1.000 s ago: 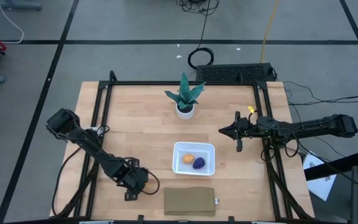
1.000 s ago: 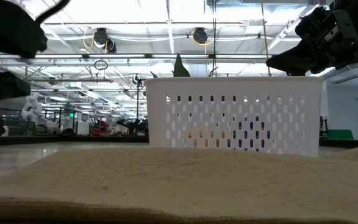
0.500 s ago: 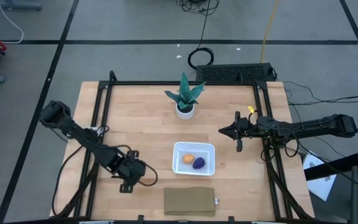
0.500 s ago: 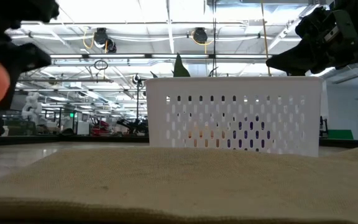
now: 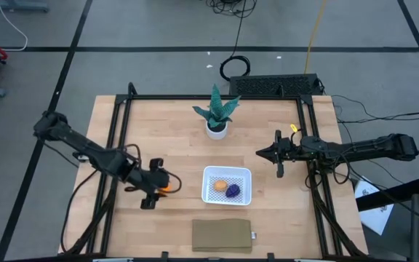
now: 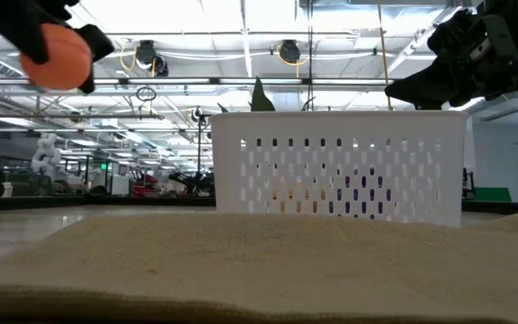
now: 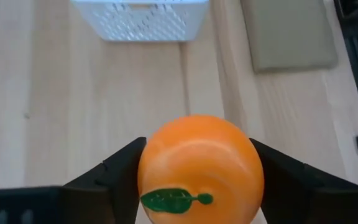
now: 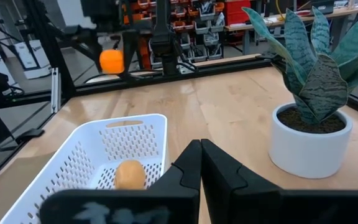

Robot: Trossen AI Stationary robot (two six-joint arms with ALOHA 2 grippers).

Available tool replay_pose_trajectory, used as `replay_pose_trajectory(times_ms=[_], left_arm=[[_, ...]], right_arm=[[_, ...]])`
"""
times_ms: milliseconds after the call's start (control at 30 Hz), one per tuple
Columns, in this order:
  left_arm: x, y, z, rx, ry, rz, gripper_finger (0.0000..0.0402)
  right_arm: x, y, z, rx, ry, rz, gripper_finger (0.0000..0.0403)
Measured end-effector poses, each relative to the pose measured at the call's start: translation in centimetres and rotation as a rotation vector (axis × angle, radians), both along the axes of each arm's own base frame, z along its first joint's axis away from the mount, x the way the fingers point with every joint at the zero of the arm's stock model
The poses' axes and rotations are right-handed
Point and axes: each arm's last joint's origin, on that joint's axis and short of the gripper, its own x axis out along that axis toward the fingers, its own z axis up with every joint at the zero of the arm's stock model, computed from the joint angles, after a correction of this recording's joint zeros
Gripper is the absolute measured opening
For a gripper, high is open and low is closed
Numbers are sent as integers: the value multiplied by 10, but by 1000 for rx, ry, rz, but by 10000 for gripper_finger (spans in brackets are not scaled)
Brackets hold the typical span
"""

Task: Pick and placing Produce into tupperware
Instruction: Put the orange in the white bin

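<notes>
Bare wooden counter (image 5: 166,156) lies between the left gripper (image 5: 156,185) and the white tupperware (image 5: 227,185), with nothing in the way. The left gripper is clamped on the bright orange round fruit (image 7: 199,168), lifted above the counter just left of the tupperware. Inside the tupperware lie the tan oval fruit (image 5: 219,185) and the dark purple one (image 5: 233,191). The right gripper (image 5: 278,154), its fingers together and holding nothing, hovers right of the potted plant (image 5: 216,113). An olive pad (image 5: 222,235) lies at the near edge.

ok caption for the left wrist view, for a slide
Left gripper shut on the orange, held above the table with the white tupperware ahead.
</notes>
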Motion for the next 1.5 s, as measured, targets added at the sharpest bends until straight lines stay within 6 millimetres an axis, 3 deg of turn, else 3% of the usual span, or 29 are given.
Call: replay_pose_trajectory(times_ms=[200,467,733,867,1067,1267,1500], left_arm=[[-2,21,14,14,-79,16,226],[-1,39,37,-1,-263,-28,262],[1,57,40,28,-288,14,228],[8,63,37,16,-278,69,242],[30,64,27,-28,-287,138,266],[54,59,13,-54,-226,102,233],[89,52,16,-2,-182,11,250]], right_arm=[[0,0,0,-9,0,1,0],[0,0,0,-13,1,1,0],[0,0,0,-17,1,2,0],[0,0,0,-17,2,2,0],[0,0,-1,-12,11,1,0],[1,0,-3,-9,21,1,0],[1,0,-3,-9,24,1,0]])
